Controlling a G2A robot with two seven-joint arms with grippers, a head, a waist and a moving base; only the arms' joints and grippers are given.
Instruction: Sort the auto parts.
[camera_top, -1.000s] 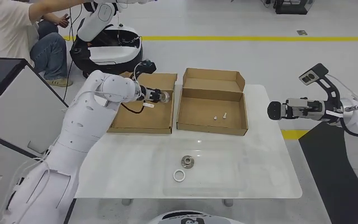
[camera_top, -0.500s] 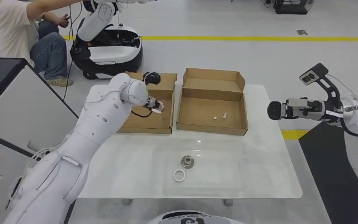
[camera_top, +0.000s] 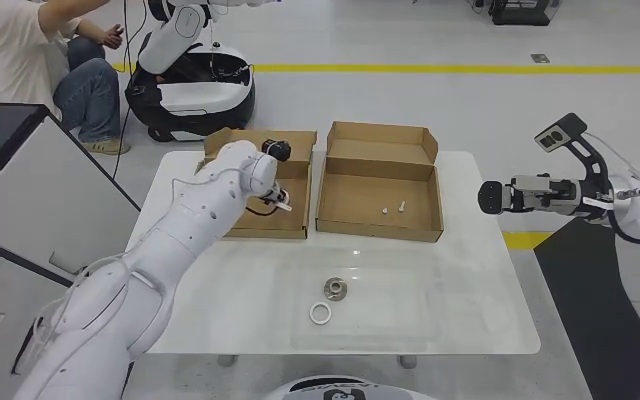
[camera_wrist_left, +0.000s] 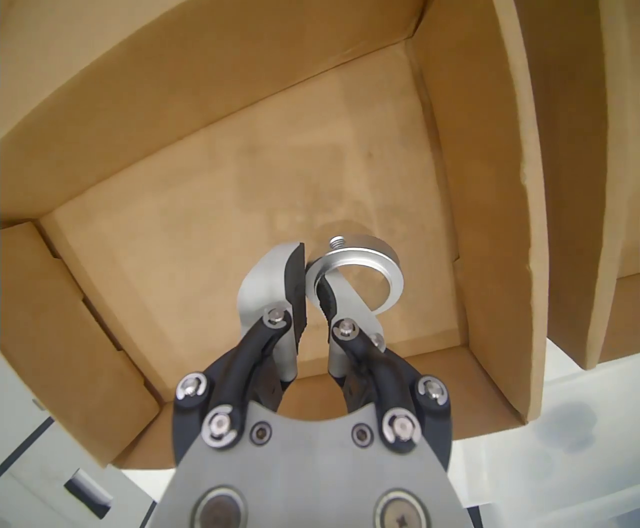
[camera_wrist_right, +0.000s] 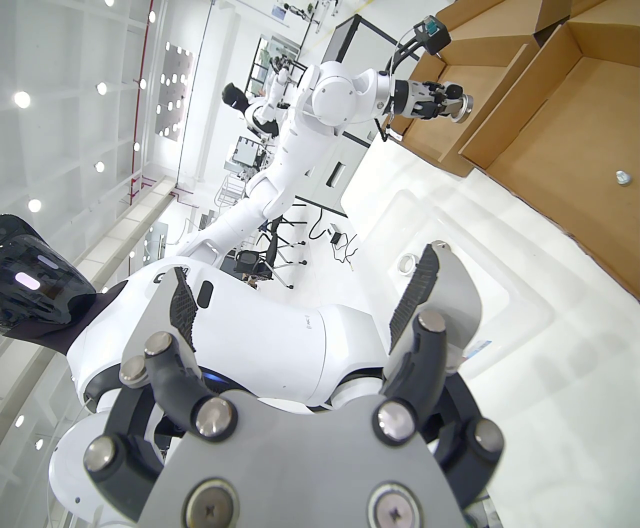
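The left gripper (camera_wrist_left: 306, 270) is over the brown cardboard box on the left (camera_top: 250, 232), at about 10 o'clock on the white tabletop (camera_top: 230, 290); its jaws are nearly shut and pinch the rim of a shiny silver metal ring with a little screw post (camera_wrist_left: 367, 256); the ring hangs just above the floor of that box near the 5 o'clock corner, and it does not look set down yet; I can see no other part on the bare floor of this box. The second brown cardboard box with its lid flap up (camera_top: 375, 200) sits just beside it at 12 o'clock; two small silver bolts (camera_top: 385, 211) lie close together on its floor, so those look sorted. Down at 6 o'clock there is a see-through plastic tray (camera_top: 420, 300); a grey round metal part (camera_top: 334, 289) and a white ring (camera_top: 320, 313) sit in it, near each other; these two have not been sorted yet. The right gripper (camera_wrist_right: 305, 267) hangs in the air off the 3 o'clock edge of the tabletop, well apart from everything; its jaws are wide apart and hold nothing. So I think the job is about half done; the silver ring needs to be let go in its box, then the two tray parts need homes.
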